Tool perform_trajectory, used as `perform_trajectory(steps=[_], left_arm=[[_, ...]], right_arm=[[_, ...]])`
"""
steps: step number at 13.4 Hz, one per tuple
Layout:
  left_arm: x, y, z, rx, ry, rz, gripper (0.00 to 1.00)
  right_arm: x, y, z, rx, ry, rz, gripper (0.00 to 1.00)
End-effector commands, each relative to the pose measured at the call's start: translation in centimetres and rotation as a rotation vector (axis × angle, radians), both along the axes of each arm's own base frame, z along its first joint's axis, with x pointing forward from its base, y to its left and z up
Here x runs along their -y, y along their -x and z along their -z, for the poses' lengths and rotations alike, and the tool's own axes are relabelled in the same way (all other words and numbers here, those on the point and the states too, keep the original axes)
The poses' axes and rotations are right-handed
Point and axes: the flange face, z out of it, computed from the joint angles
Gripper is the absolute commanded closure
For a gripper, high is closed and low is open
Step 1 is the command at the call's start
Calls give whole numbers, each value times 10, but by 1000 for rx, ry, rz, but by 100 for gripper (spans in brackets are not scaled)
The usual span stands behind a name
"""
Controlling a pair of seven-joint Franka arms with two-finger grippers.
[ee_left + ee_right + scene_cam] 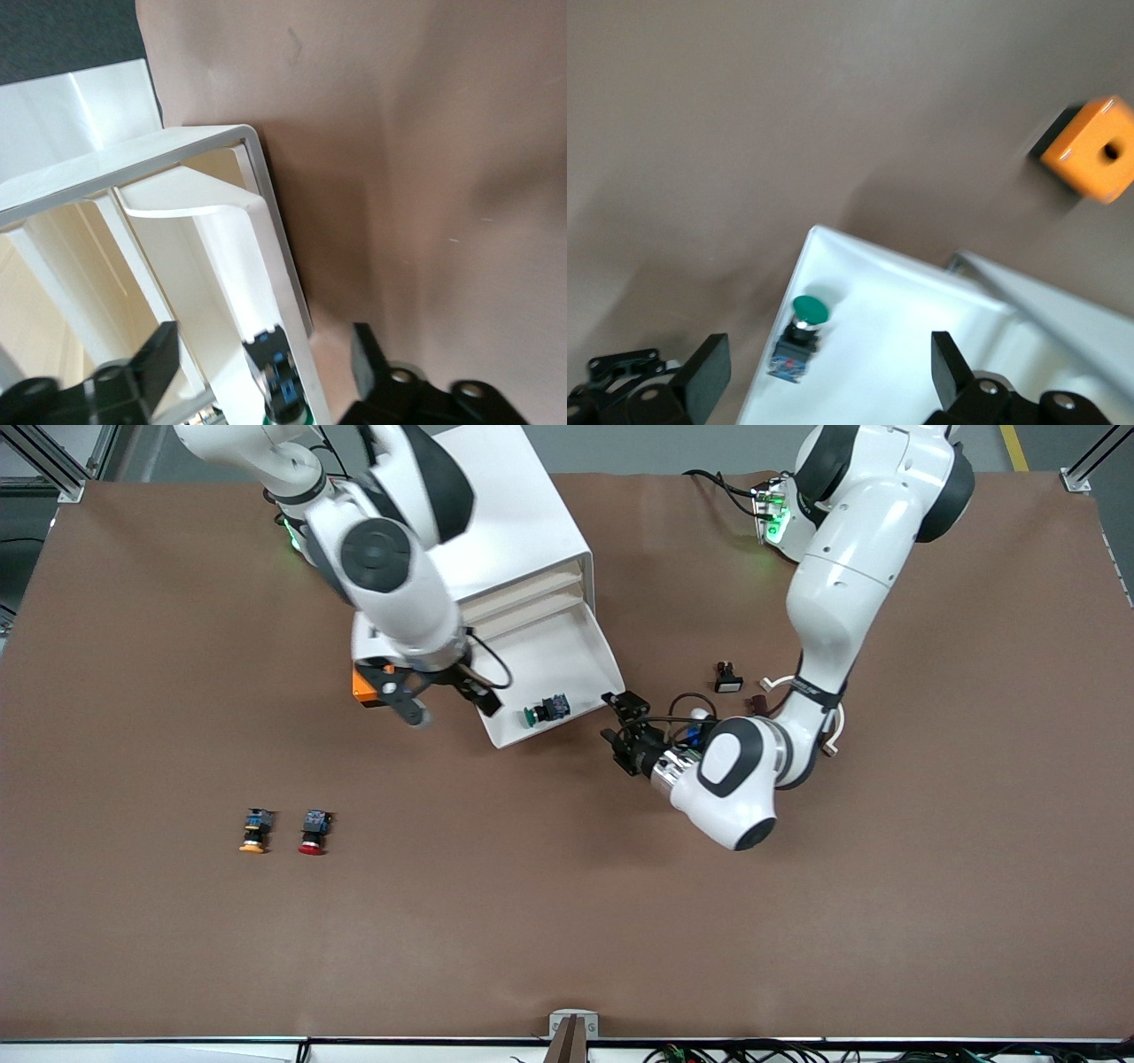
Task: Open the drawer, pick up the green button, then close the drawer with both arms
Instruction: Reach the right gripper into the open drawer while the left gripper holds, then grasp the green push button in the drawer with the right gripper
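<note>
Drawer (567,664): pulled out, green button (543,710) lying inside.
Left gripper (618,726): released, empty, just beside drawer.
Right gripper (452,701): spread, empty, over drawer's front corner.

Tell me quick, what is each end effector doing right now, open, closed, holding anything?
Left end effector: open, empty, beside the pulled-out drawer.
Right end effector: open, empty, over the drawer with the button inside.

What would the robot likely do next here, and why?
Probably the right gripper should drop into the drawer and close its fingers on the button. The drawer is pulled out, the green-capped button lies loose in it near the front, and the right gripper's fingers are open. The left gripper, open too, sits beside the drawer's front.
</note>
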Motion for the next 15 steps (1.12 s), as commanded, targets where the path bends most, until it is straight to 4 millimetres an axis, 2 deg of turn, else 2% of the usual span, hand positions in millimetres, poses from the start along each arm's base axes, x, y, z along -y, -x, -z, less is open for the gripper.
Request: perform_trajectory(steps=[1,3,4,7,9,12,13,15], left_arm=[[-44,-26,-20,55,22,-34,1],[-64,-41,-31,94,6,-44,1],[-68,-43,-35,120,-19,-24,1],[-89,-55,-57,244,-143,53,1],[-114,-63,-74,351,-208,138,1],[-126,-66,-93,431,-291,224,1],[-128,-67,-103,458,-271,241,1],[-133,-69,-136,583,-229,383,1]], right_arm=[[-38,17,40,10,-17,120,0],[-63,32,64,11,-17,156,0],[-71,39,73,10,-15,163,0],[-80,54,98,22,-30,185,0],[-81,59,116,25,-35,184,0],[-90,68,138,22,-26,179,1],[-92,69,143,27,-24,183,4],[-91,69,145,38,-12,169,19]])
